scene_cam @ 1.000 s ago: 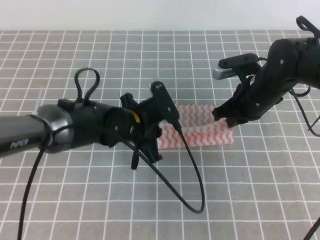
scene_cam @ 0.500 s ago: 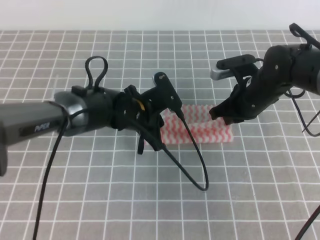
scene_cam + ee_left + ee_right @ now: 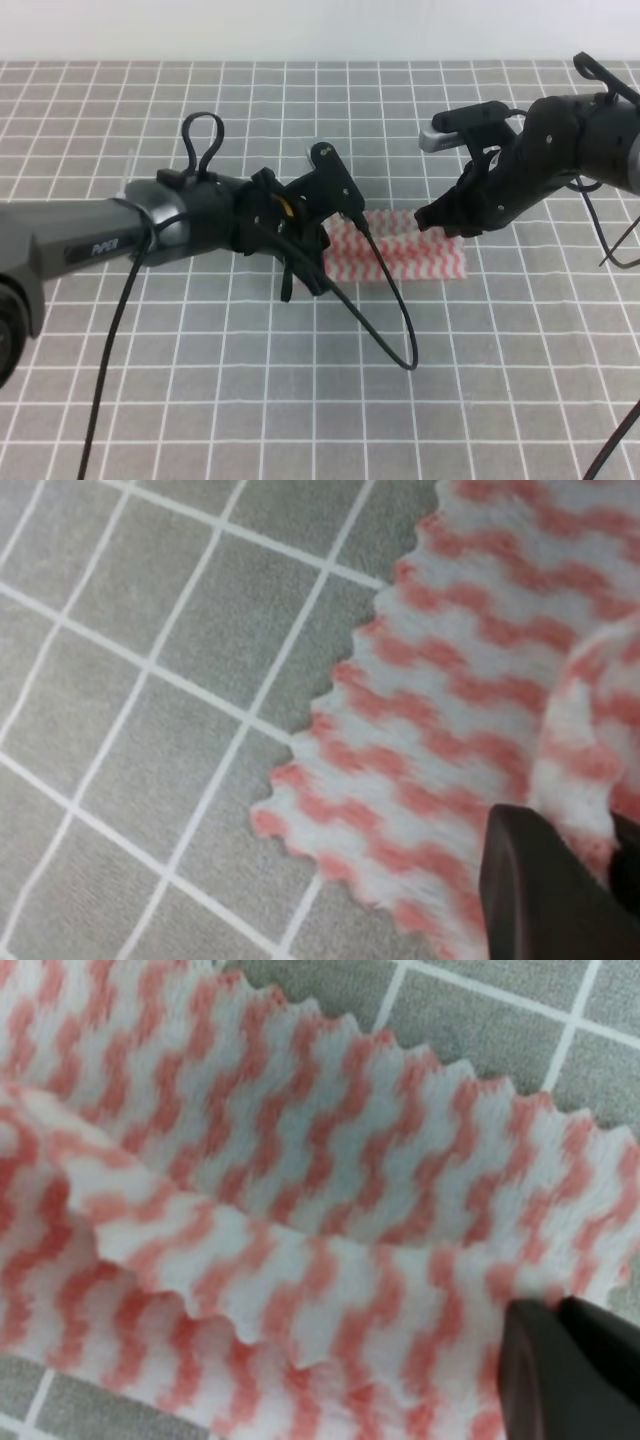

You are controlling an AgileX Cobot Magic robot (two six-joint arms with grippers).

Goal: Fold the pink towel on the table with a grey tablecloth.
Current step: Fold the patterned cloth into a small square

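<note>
A: What is seen in the exterior high view?

B: A thin pink-and-white zigzag-striped towel [image 3: 410, 255] is seen lying on the wide table covered with a grey cloth ruled in thin white lines [image 3: 500, 380], a little right of the middle. It is laid partly doubled, with an upper layer lapped over a lower one. The black left gripper [image 3: 318, 262] is held at the towel's left edge and the black right gripper [image 3: 440, 222] at its upper right part. A looped black cable [image 3: 385, 315] is draped from the left arm across the towel's left portion and onto the cloth.

A: And the left wrist view?

B: The towel's scalloped edge [image 3: 440, 770] is shown flat on the grid cloth [image 3: 130, 680], and a raised fold of it is seen at the right. One dark fingertip [image 3: 545, 890] is pressed against that fold, and the fold is taken to be pinched, though the second finger is barely visible.

A: And the right wrist view?

B: Two layers of the towel [image 3: 300, 1190] are shown, the upper one [image 3: 330, 1290] curled over the lower. A dark fingertip [image 3: 560, 1370] is set at the lower right on the upper layer's edge. The jaws appear pressed together on the cloth, which is lifted slightly there. Grey cloth [image 3: 500, 1010] is visible along the top.
</note>
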